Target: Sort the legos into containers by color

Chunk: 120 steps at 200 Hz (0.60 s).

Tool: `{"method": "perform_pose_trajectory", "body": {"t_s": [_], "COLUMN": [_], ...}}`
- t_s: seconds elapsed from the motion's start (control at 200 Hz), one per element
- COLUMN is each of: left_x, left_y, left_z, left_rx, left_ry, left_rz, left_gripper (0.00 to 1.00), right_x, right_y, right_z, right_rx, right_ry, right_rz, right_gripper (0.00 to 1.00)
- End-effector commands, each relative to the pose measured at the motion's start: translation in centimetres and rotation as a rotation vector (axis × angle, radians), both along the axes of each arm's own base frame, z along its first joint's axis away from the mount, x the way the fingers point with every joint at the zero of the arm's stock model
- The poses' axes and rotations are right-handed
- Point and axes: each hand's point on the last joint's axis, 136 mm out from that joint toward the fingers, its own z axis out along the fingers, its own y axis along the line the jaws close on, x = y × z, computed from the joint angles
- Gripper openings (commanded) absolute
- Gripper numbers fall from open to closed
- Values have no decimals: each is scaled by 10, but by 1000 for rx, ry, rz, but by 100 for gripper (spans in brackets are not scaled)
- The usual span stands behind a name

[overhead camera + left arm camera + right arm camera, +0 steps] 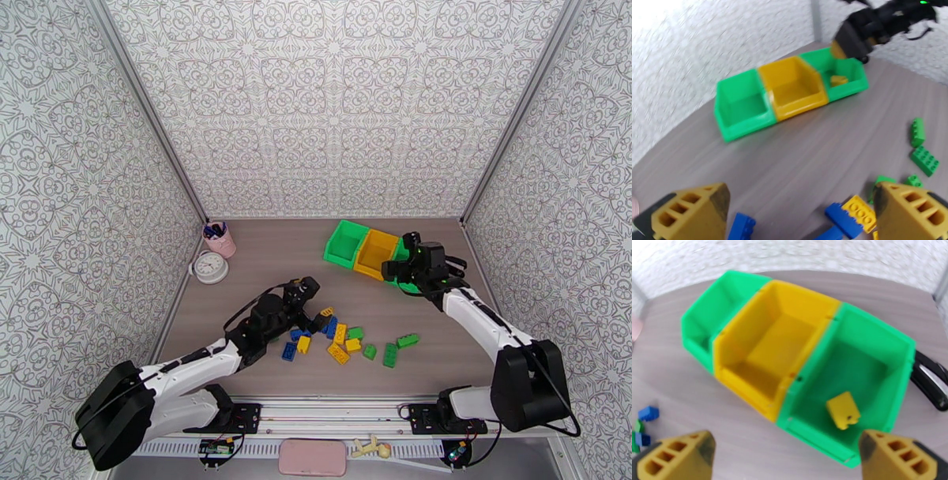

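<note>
- Pink pen cup (220, 239) and white dial (210, 267) stand at the far left against the wall, well apart from the work, so I leave them out of it.
- My left gripper (801, 197) hovers low over the left end of the pile. Its fingers (691, 209) are spread wide with nothing between them. I judge it is lined up for a pick, since a blue brick (843, 219) lies just ahead in the gap.
- The legos (341, 341) lie loose on the table (261, 260) in 1 cluster at front centre. Blue is mostly to the left, yellow in the middle, and green trails off to the right.
- The containers (359, 249) sit at the back right, 3 bins joined in a row. The left green bin (703, 315) and the yellow bin (790, 299) look empty.
- My right gripper (787, 439) hangs above the right green bin (877, 338), released and carrying nothing. 1 yellow brick (843, 410) lies tilted on that bin's floor. By colour, I judge it belongs in the bin next door.
</note>
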Motion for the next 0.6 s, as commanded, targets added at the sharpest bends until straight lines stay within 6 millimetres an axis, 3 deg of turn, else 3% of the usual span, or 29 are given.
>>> {"method": "perform_pose_trajectory", "body": {"t_s": [0.0,0.195,0.34,0.485,0.595], "left_x": [19,19,0,-21,-30], "left_y": [45,109,164,198,210], "left_z": [-2,-5,-21,-45,-70], "left_rx": [6,-156,-256,-333,-398], "left_ry": [86,205,354,510,664], "left_rz": [301,722,1025,1237,1312], "left_gripper": [100,100,100,100,100], "right_x": [-14,-38,-52,-65,-72], "right_y": [33,83,115,141,153], "right_z": [25,44,56,65,66], "right_rx": [-1,-15,-1,9,2], "right_ry": [-100,-190,-227,-251,-256], "right_rz": [187,448,599,717,770], "right_gripper": [100,100,100,100,99]}}
